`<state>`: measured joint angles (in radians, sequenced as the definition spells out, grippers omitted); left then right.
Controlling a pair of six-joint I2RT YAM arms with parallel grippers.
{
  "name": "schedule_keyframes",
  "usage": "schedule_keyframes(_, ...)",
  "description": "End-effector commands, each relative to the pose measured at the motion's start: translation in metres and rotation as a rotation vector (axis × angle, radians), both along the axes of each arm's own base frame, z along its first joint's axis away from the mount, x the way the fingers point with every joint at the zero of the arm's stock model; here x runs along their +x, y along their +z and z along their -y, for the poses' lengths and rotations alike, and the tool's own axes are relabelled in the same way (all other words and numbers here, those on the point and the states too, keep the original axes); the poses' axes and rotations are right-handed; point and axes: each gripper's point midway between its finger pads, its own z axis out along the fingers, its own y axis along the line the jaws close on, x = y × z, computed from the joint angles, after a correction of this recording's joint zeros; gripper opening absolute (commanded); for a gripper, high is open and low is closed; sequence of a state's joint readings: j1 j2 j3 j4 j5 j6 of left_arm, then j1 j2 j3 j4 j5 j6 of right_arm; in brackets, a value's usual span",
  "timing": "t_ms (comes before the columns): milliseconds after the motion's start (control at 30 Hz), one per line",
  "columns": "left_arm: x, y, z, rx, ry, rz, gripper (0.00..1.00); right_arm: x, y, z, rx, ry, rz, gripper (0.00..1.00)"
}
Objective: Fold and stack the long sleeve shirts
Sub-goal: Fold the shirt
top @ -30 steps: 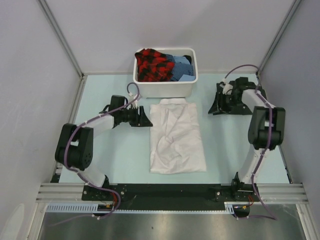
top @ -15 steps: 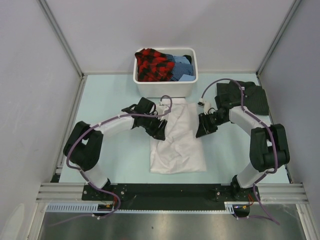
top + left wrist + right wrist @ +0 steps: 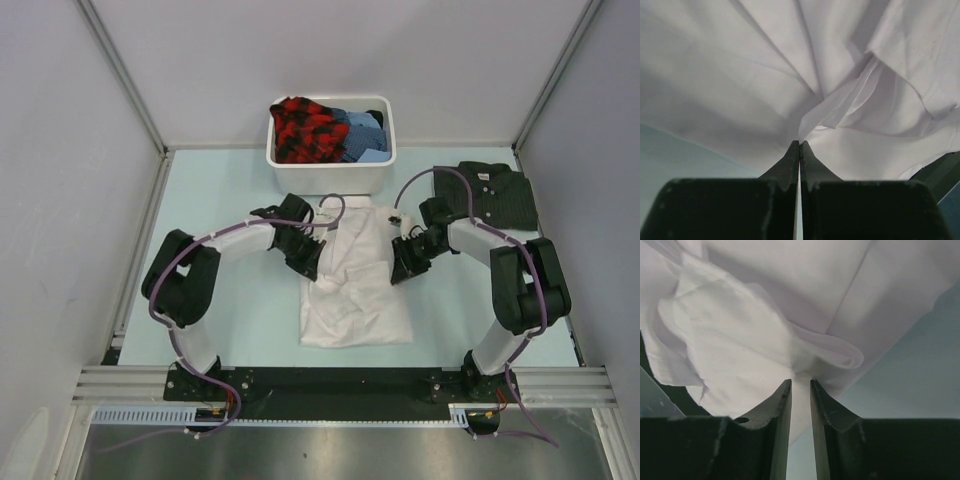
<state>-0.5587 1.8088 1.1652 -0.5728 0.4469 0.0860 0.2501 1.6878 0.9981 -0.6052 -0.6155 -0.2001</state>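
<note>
The white long sleeve shirt (image 3: 355, 300) lies partly folded in the middle of the table, collar toward the tub. My left gripper (image 3: 312, 262) is at its left edge, shut on a fold of the white cloth (image 3: 765, 75) with the jaws (image 3: 799, 142) pressed together. At the shirt's right edge my right gripper (image 3: 400, 268) is part open just over the cloth, with nothing pinched between the narrow jaws (image 3: 800, 382). The dark striped long sleeve shirt (image 3: 495, 195) lies folded at the back right, behind the right arm.
A white plastic tub (image 3: 330, 178) stands just behind the white shirt's collar, holding a red-and-black plaid cloth (image 3: 305, 130) and blue cloth (image 3: 365, 135). Grey walls and metal posts close in the pale green table (image 3: 230, 320) on three sides.
Both arms swung in from the sides to the white shirt's edges. The right arm left the dark shirt at the back right. The left gripper closed on white cloth.
</note>
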Motion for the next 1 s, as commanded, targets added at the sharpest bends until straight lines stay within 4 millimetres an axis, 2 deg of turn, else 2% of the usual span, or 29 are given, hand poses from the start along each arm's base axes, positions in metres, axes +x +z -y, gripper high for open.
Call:
schedule_keyframes(0, 0.014, 0.026, -0.022, -0.025, 0.098, 0.046, 0.00, 0.003, -0.014, 0.007, -0.054, 0.002, 0.014, 0.26)
schedule_keyframes(133, 0.018, 0.034, -0.020, -0.043, 0.140, 0.046, 0.02, 0.007, -0.011, 0.006, -0.052, 0.005, 0.031, 0.26)
schedule_keyframes(167, 0.019, 0.034, -0.019, -0.046, 0.165, 0.033, 0.10, 0.007, -0.006, 0.003, -0.036, 0.011, 0.036, 0.26)
schedule_keyframes(233, 0.023, 0.036, -0.019, -0.051, 0.188, 0.033, 0.35, 0.009, 0.012, -0.002, 0.009, 0.030, 0.068, 0.31)
schedule_keyframes(267, 0.021, 0.037, -0.020, -0.068, 0.193, 0.026, 0.39, 0.008, 0.025, -0.007, 0.052, 0.044, 0.086, 0.33)
schedule_keyframes(300, 0.031, 0.044, -0.024, -0.123, 0.218, 0.045, 0.42, 0.007, 0.034, -0.010, 0.072, 0.057, 0.107, 0.37)
schedule_keyframes(333, 0.034, 0.062, -0.024, -0.192, 0.237, 0.072, 0.48, 0.009, 0.045, -0.013, 0.090, 0.081, 0.152, 0.39)
schedule_keyframes(367, 0.030, 0.060, -0.029, -0.224, 0.256, 0.063, 0.54, 0.007, 0.066, -0.020, 0.119, 0.113, 0.225, 0.42)
schedule_keyframes(400, 0.039, 0.071, -0.033, -0.288, 0.271, 0.097, 0.61, 0.010, 0.075, -0.024, 0.128, 0.128, 0.283, 0.50)
schedule_keyframes(433, 0.039, 0.080, -0.036, -0.313, 0.281, 0.114, 0.67, 0.008, 0.081, -0.028, 0.127, 0.165, 0.340, 0.53)
schedule_keyframes(467, 0.039, 0.081, -0.038, -0.323, 0.282, 0.117, 0.68, 0.007, 0.091, -0.031, 0.098, 0.188, 0.416, 0.54)
schedule_keyframes(500, 0.039, 0.082, -0.043, -0.321, 0.293, 0.109, 0.69, 0.001, 0.097, -0.049, 0.094, 0.259, 0.492, 0.60)
schedule_keyframes(533, 0.040, 0.083, -0.046, -0.317, 0.303, 0.108, 0.69, -0.008, 0.092, -0.058, 0.073, 0.302, 0.525, 0.63)
schedule_keyframes(567, 0.039, 0.083, -0.050, -0.311, 0.318, 0.106, 0.70, -0.001, 0.097, -0.063, 0.022, 0.333, 0.633, 0.69)
schedule_keyframes(600, 0.041, 0.083, -0.058, -0.302, 0.347, 0.110, 0.71, -0.017, 0.094, -0.085, 0.017, 0.421, 0.679, 0.72)
schedule_keyframes(633, 0.041, 0.084, -0.062, -0.301, 0.370, 0.114, 0.79, -0.021, 0.091, -0.091, -0.002, 0.452, 0.715, 0.79)
schedule_keyframes(667, 0.039, 0.088, -0.067, -0.303, 0.388, 0.129, 0.82, -0.022, 0.081, -0.092, -0.059, 0.487, 0.757, 0.81)
schedule_keyframes(700, 0.040, 0.089, -0.075, -0.302, 0.416, 0.136, 0.94, -0.033, 0.079, -0.110, -0.043, 0.552, 0.801, 0.89)
schedule_keyframes(733, 0.039, 0.091, -0.078, -0.310, 0.429, 0.140, 0.95, -0.035, 0.076, -0.115, -0.053, 0.576, 0.826, 0.97)
schedule_keyframes(767, 0.036, 0.090, -0.082, -0.306, 0.444, 0.137, 0.96, -0.036, 0.071, -0.120, -0.078, 0.611, 0.872, 1.00)
schedule_keyframes(800, 0.037, 0.099, -0.088, -0.316, 0.459, 0.168, 0.99, -0.039, 0.062, -0.125, -0.100, 0.655, 0.881, 1.00)
schedule_keyframes(833, 0.034, 0.098, -0.091, -0.316, 0.465, 0.168, 0.99, -0.052, 0.057, -0.136, -0.108, 0.717, 0.905, 1.00)
schedule_keyframes(867, 0.031, 0.100, -0.094, -0.313, 0.468, 0.175, 1.00, -0.047, 0.056, -0.140, -0.134, 0.720, 0.948, 1.00)
schedule_keyframes(933, 0.030, 0.105, -0.098, -0.309, 0.460, 0.208, 0.99, -0.054, 0.041, -0.150, -0.156, 0.789, 0.977, 1.00)
schedule_keyframes(967, 0.028, 0.105, -0.101, -0.296, 0.459, 0.213, 0.99, -0.048, 0.041, -0.154, -0.171, 0.780, 1.011, 1.00)
